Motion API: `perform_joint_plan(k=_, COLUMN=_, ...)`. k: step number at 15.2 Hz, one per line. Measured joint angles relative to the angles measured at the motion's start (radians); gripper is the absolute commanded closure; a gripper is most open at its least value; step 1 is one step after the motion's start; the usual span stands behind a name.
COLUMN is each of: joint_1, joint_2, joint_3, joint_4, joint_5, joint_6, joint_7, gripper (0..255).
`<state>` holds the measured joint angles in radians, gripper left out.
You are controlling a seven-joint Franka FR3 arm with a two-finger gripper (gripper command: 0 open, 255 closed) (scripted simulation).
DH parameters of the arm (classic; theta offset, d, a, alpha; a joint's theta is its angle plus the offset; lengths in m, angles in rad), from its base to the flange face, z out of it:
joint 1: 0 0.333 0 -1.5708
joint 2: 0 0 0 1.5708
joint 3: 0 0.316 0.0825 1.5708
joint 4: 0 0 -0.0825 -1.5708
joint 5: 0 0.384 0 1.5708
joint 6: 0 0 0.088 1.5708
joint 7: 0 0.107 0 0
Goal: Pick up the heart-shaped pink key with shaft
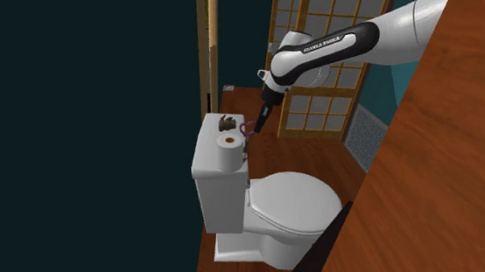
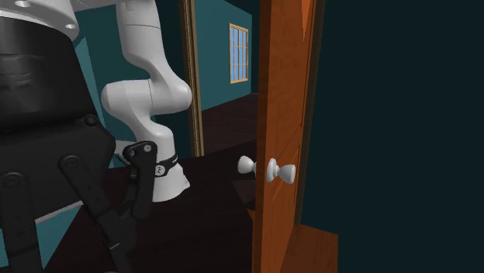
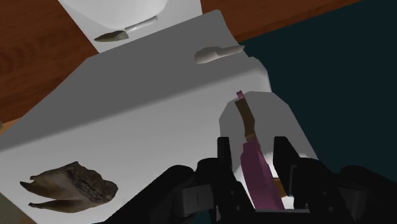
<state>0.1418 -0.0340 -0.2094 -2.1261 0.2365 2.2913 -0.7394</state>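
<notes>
On toilet tank lid (image 3: 140, 114): pink key (image 3: 257, 172) sits right at gripper (image 3: 253, 145), crossing the white paper roll (image 3: 289, 121) crowding that corner. Can't tell whether jaws clamp it. Brown lump (image 3: 70, 184) lies well apart, same lid.

The white toilet tank lid (image 1: 205, 151) is carrying two things. A white paper roll (image 1: 229, 151) is standing upright toward one end, and a brown lumpy object (image 1: 227, 121) is lying toward the other, apart from the roll.
</notes>
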Motion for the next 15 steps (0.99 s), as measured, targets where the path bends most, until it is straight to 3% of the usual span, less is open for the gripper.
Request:
perform_joint_plan(k=8, joint_1=-0.001, joint_2=-0.001, joint_3=-0.001, joint_4=-0.001, joint_5=0.000, joint_6=0.001, joint_7=0.000, gripper=255)
perform_joint_plan(k=15, joint_1=-0.002, joint_2=-0.028, joint_3=-0.001, joint_4=0.048, joint_5=-0.020, joint_6=-0.073, joint_7=0.022, gripper=255)
